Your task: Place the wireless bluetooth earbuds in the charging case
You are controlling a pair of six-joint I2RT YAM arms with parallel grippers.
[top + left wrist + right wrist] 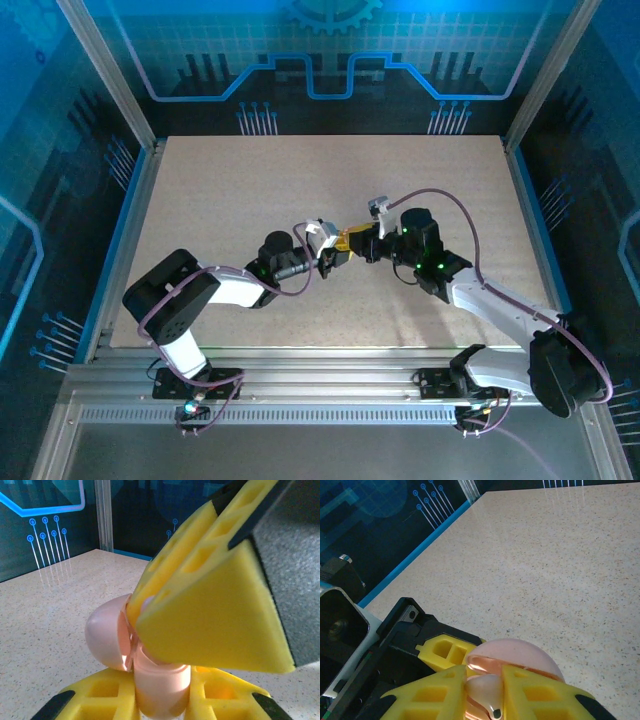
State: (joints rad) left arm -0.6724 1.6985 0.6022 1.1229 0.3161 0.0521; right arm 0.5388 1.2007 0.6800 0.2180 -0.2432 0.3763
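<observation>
Near the middle of the top view: left gripper (pixel 333 257) and right gripper (pixel 362 246) nose to nose above the speckled beige table (pixel 250 190), yellow tips all but touching, arms reaching in from lower left and lower right.

Low centre of the left wrist view: left gripper (pixel 161 705) clenched on the pink charging case (pixel 161 680), squeezing its rounded lower half between two yellow fingers. Case open, lid (pixel 106 632) swung out toward the left of the frame, lit inner rim facing right.

Reaching in from the upper right of that same frame: big yellow fingers (pixel 215 620) of the right gripper, tips down at the mouth of the case, right at the join of lid and body. Between those tips, a glimpse of something pale and rounded.

Bottom centre of the right wrist view: right gripper (pixel 487 702) grasping the pale whitish earbud (pixel 482 687), pinched between its two yellow fingers, stem pointing toward the bottom edge with a small shiny dot at its end. Just behind the earbud, the pink dome of the lid; to the left, one yellow finger and the black body of the left gripper. Earbud seated in its socket or just above it: cannot tell.
</observation>
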